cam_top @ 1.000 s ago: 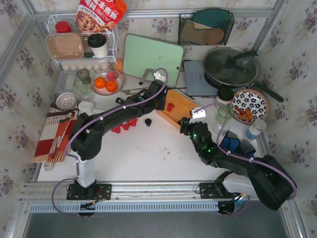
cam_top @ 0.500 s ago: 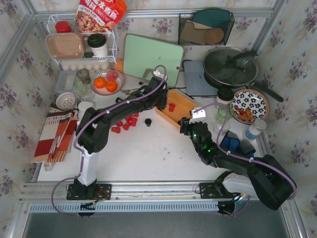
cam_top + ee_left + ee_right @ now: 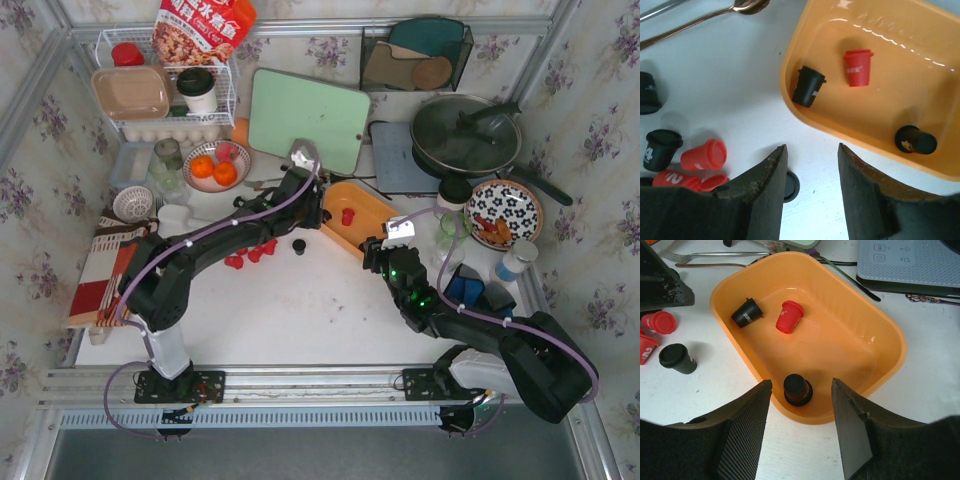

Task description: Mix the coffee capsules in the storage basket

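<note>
Both arms are around the storage basket [image 3: 855, 335] right now, and that crowding is what worries me. The left gripper [image 3: 810, 147] is spread wide with nothing in it, hanging over bare table just beside the basket's rim. The right gripper [image 3: 801, 382] is also open, over the near wall, with a black capsule [image 3: 798, 389] sitting below the gap and neither finger touching it.

Only three coffee capsules [image 3: 789, 316] are in the basket. The rest are loose on the table [image 3: 330, 300], both red and black.

My guess at the failure modes:
- The left arm drops, clips the rim and shoves the basket.
- It lands on the black pod [image 3: 790, 186] half hidden by its finger.
- The two wrists bump over the basket.

Pods lying on their sides will probably roll too.
</note>
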Available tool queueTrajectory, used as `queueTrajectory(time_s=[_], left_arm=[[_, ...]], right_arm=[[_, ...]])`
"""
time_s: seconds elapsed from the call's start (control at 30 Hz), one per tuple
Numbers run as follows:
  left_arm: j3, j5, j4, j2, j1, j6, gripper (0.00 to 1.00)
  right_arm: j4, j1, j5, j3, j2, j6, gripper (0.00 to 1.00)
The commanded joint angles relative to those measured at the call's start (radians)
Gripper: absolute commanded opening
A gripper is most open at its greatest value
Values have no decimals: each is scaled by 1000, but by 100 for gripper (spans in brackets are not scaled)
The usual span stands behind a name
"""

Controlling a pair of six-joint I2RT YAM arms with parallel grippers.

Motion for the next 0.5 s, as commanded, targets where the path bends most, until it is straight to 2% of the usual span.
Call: queueTrajectory(time_s=[0.0,0.47], left_arm=[[-34,-52,23,-27,1,-10,48],[-81,-104,-46,-22,1,-25,54]], right_arm=[[30,-1,1,4,2,2,59],[28,-1,-5,10,17,2,59]])
